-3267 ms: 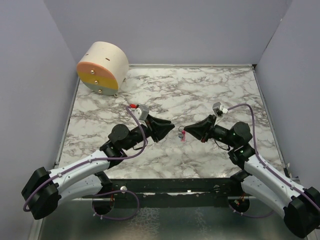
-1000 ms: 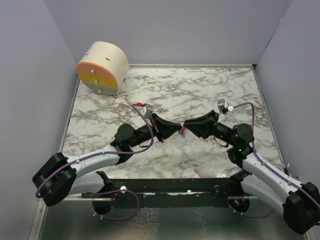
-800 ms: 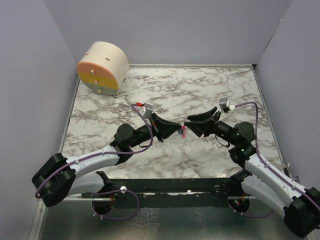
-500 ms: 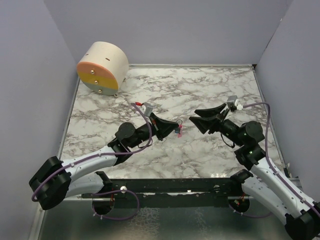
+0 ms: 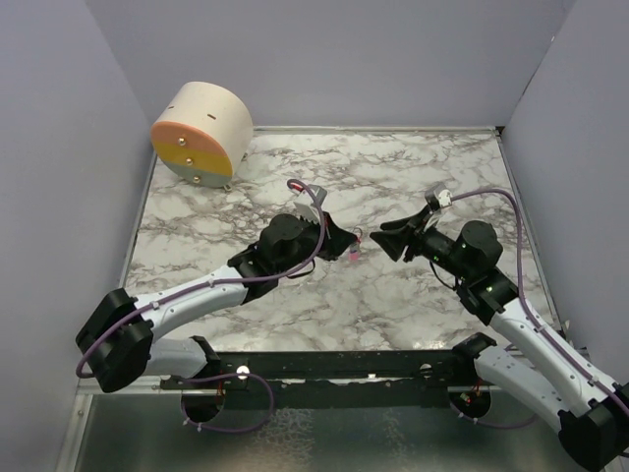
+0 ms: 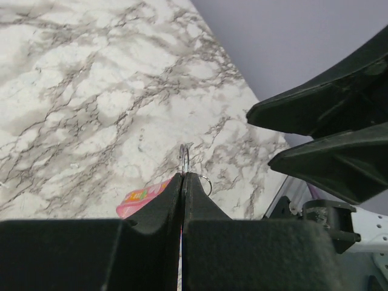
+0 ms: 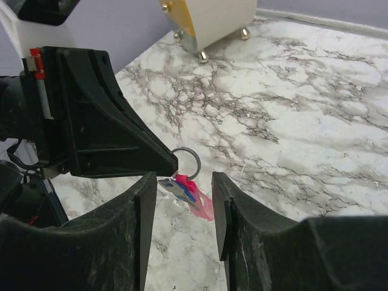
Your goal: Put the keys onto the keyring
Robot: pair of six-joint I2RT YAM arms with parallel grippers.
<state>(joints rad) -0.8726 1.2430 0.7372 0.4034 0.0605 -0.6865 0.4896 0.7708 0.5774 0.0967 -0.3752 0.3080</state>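
Observation:
My left gripper (image 5: pixel 345 240) is shut on the keyring (image 7: pixel 188 162), a thin metal ring that sticks out past its tips (image 6: pixel 184 160). From the ring hang a small blue tag (image 7: pixel 182 190) and the pink-red key (image 7: pixel 200 202), both clear of the table; the key also shows beside the left jaws (image 6: pixel 143 197). My right gripper (image 5: pixel 385 241) faces the left one a short way to its right. It stands open (image 7: pixel 182 209), with the hanging key in front of the gap and neither finger touching it.
A cream cylinder (image 5: pixel 202 132) with an orange-and-yellow face lies on its side at the back left of the marble table (image 5: pixel 413 177). Grey walls close in the left, back and right sides.
The right gripper has opened, let go of the key and drawn back to the right. The left arm has shifted right and turned, and has closed on the ring, with the key now dangling from it.

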